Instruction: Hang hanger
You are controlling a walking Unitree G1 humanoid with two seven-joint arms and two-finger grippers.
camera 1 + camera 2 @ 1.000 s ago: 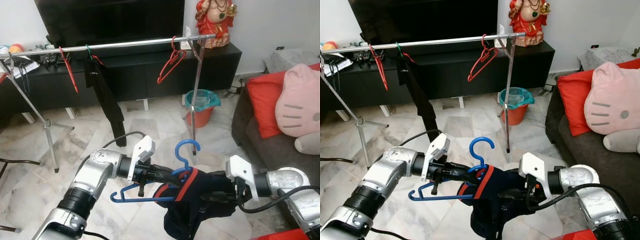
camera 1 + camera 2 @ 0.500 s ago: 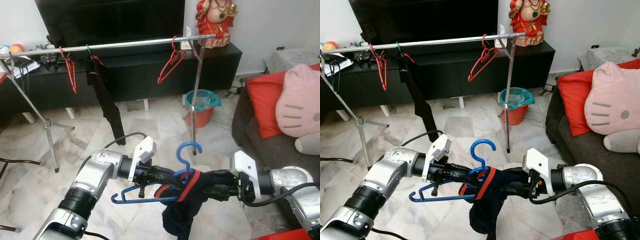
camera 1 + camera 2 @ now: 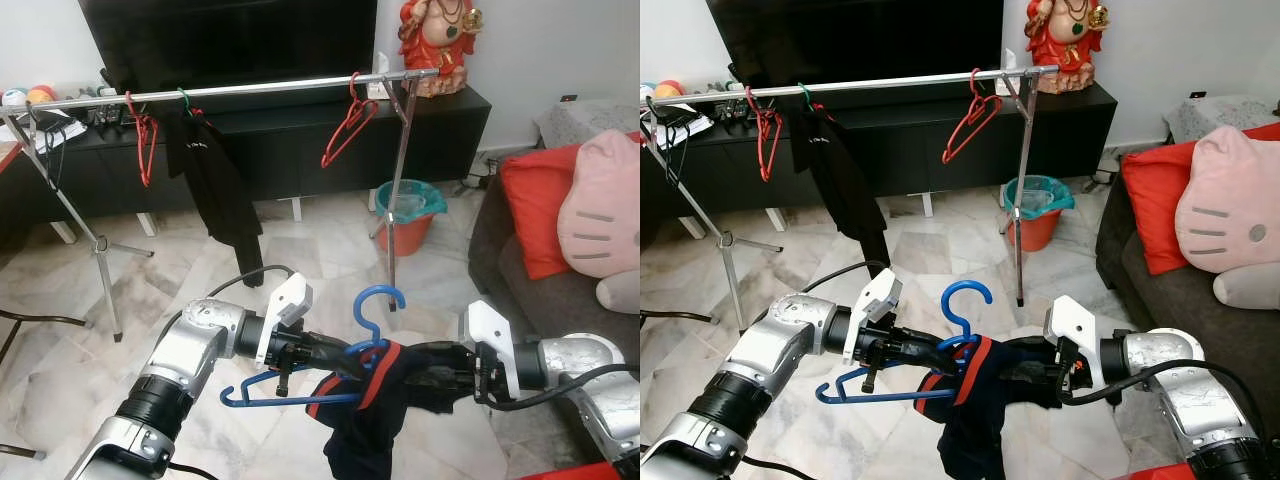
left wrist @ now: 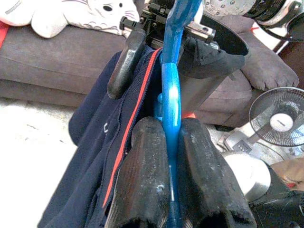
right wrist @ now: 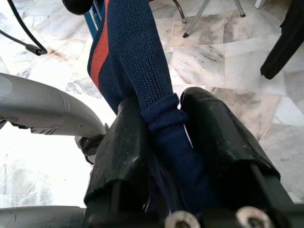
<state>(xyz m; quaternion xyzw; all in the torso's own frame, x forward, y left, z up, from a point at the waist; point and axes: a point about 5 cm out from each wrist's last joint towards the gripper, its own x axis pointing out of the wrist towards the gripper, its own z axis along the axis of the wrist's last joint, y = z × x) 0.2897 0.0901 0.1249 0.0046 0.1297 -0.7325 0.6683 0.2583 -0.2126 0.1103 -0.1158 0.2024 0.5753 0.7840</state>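
Hanger: blue hanger (image 3: pixel 352 345), held low in front of the robot above the marble floor (image 3: pixel 300 250), hook up, with a navy garment (image 3: pixel 365 420) draped over it.
Left fingers: the two black fingers (image 4: pixel 145 175) are pressed onto the blue bar from both sides, pinching it.
Left gripper: left gripper (image 3: pixel 335 357) reaches in from the robot's left and meets the hanger near the base of its hook.
Right fingers: the black fingers (image 5: pixel 118 152) pinch a bunched fold of navy knit between them.
Right gripper: right gripper (image 3: pixel 425 362) comes in from the robot's right, touching the garment at its upper edge beside the hanger.
Garment: navy with a red stripe; it hangs down below the hanger between the two grippers.
Rail: silver clothes rail (image 3: pixel 260 88) stands well apart, farther back, in front of a black TV cabinet (image 3: pixel 300 140).
On rail: red hangers (image 3: pixel 345 125) and a black garment (image 3: pixel 215 185) hang from it.
Beyond: an orange bin (image 3: pixel 410 215) with a teal liner near the rail's stand; a grey sofa (image 3: pixel 530 290) with a red cushion (image 3: pixel 535 205) on the robot's right.
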